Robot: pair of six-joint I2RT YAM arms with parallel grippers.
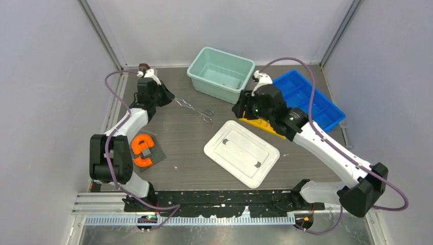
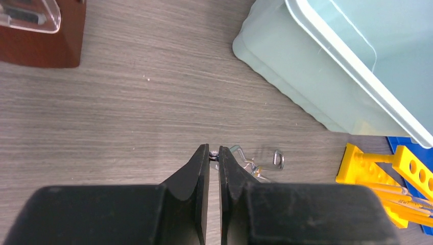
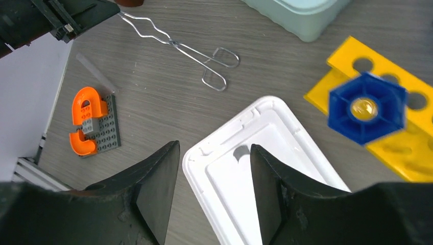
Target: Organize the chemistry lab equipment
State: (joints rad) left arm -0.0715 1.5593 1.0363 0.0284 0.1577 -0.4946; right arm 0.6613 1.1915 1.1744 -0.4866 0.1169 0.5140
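Left gripper [image 2: 214, 149] pinches tongs [image 3: 174, 44] — right gripper [image 3: 214, 147] (open) hovers.

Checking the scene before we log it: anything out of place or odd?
Two things. The white lid lies skewed on the table, on no container; the teal bin stands open. An orange-and-grey brick piece at the left does not look like lab gear.

Bright, even light; soft shadows; blue knob [image 3: 366, 108] slightly blurred.
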